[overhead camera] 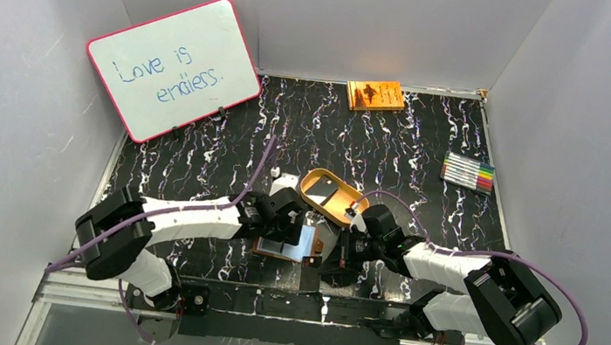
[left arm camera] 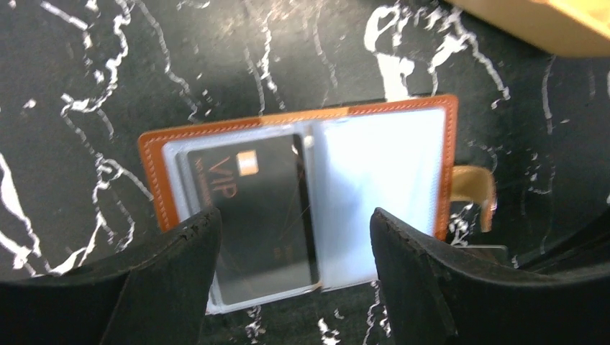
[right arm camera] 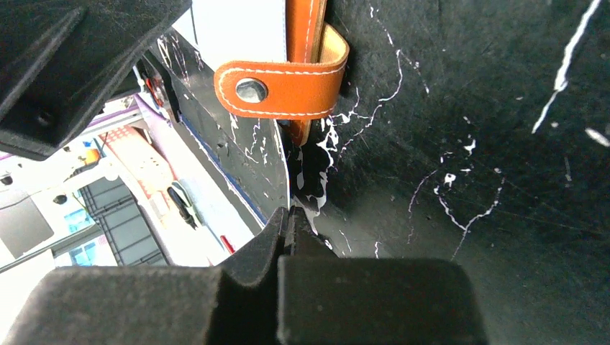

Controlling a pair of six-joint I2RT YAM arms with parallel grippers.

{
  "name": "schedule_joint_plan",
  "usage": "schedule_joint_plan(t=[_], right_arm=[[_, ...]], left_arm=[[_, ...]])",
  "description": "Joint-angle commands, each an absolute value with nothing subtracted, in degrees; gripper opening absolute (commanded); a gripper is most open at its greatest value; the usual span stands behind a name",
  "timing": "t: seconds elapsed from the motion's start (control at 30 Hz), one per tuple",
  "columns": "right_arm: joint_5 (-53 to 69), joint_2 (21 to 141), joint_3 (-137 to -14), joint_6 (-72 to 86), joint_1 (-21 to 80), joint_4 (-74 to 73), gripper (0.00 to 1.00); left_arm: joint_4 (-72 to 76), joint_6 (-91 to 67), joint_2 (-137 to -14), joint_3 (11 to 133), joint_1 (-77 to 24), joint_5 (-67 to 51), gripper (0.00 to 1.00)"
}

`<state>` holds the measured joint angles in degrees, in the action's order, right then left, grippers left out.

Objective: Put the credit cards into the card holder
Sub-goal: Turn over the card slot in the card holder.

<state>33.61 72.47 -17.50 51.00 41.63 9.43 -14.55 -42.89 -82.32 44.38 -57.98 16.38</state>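
The card holder, brown leather with clear sleeves, lies open on the black marbled table. A black credit card marked VIP sits in its left sleeve; the right sleeve looks pale. My left gripper hovers open just above it, fingers either side of the fold. From above, the card holder shows between both grippers. My right gripper is shut on the edge of a glossy, mirror-like credit card, held at a slant beside the holder's snap strap.
A tan oval tray lies just behind the grippers. An orange book rests at the back wall, a pack of markers at the right, and a whiteboard leans at the back left.
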Motion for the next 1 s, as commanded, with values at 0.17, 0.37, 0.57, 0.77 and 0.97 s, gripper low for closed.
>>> schedule_joint_plan(t=[0.17, 0.37, 0.57, 0.77, 0.97], right_arm=[[34.6, 73.6, -19.7, 51.1, 41.5, 11.9, 0.0], [34.7, 73.5, -19.7, 51.1, 41.4, 11.8, 0.0], [34.0, 71.9, -20.7, 50.2, 41.4, 9.6, 0.0], [34.3, 71.3, -21.3, 49.9, 41.4, 9.1, 0.0], [32.9, 68.8, -22.0, 49.2, 41.4, 6.2, 0.0]], left_arm=[[-15.5, -40.8, -90.7, 48.1, -58.0, 12.8, 0.7], [-16.3, -40.4, -92.9, 48.1, -58.0, 12.8, 0.61], [-17.6, -39.1, -96.1, 48.3, -58.0, 12.9, 0.45], [-17.6, -39.3, -98.7, 48.0, -58.0, 12.8, 0.27], [-17.7, -39.9, -98.9, 47.1, -58.0, 13.9, 0.16]])
